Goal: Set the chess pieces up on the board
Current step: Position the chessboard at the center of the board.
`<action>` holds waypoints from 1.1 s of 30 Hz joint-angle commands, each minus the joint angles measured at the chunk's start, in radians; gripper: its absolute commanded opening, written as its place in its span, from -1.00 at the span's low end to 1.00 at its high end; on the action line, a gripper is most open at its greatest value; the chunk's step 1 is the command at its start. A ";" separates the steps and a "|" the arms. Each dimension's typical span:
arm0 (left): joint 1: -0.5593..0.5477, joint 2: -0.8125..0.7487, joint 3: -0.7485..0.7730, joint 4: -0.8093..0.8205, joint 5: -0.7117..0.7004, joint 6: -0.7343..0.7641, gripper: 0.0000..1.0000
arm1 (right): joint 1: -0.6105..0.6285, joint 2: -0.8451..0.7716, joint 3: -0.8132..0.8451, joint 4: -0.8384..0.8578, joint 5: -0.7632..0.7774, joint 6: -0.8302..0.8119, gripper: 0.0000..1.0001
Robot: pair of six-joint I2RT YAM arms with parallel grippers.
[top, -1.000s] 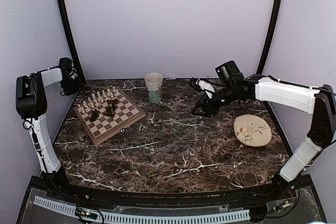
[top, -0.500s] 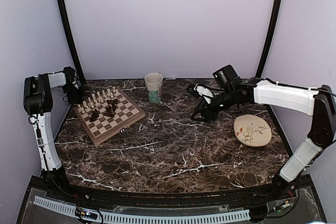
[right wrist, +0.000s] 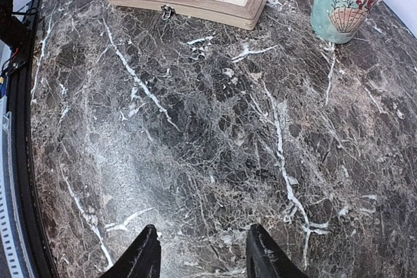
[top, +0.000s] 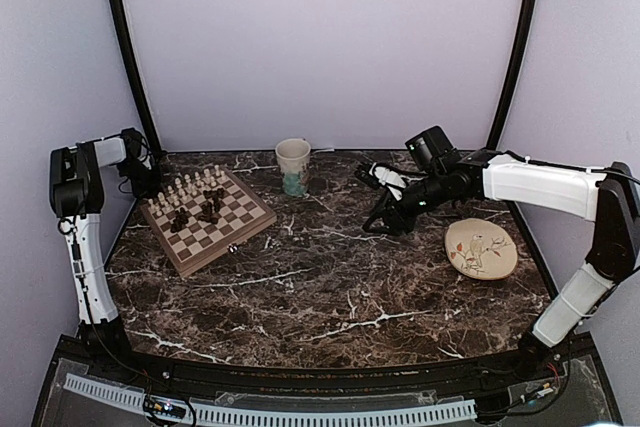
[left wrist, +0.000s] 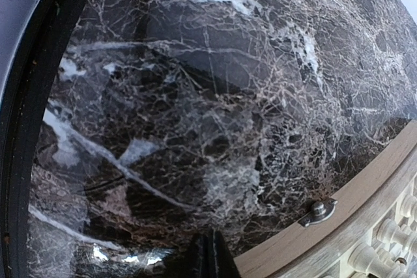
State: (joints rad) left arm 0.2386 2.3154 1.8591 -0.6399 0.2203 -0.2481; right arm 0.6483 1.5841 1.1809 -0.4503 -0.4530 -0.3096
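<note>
table [top: 330, 287]: dark marble | on it: board [top: 228, 234] L, cup [top: 293, 165] rear ctr, plate [top: 481, 249] R

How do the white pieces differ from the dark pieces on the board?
The white pieces are cream and stand in rows along the far-left edge of the board. The dark pieces are brown-black and bunched near the middle. Both sets are on the board.

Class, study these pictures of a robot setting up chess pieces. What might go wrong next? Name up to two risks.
1. The shut left gripper sits right by a corner of the board, close to the packed white pieces; a sweep inward might topple them.
2. The dark pieces are bunched mid-board, so grabbing one may knock over its neighbours.
</note>
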 commanded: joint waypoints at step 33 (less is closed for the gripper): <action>-0.136 -0.141 -0.261 0.025 0.250 0.000 -1.00 | 0.010 0.307 0.186 0.075 -0.003 0.089 -0.38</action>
State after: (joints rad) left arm 0.1326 2.2292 1.6730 -0.5705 0.4156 -0.2359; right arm 0.6483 1.8534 1.3041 -0.4080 -0.4625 -0.2611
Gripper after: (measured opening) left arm 0.008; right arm 0.317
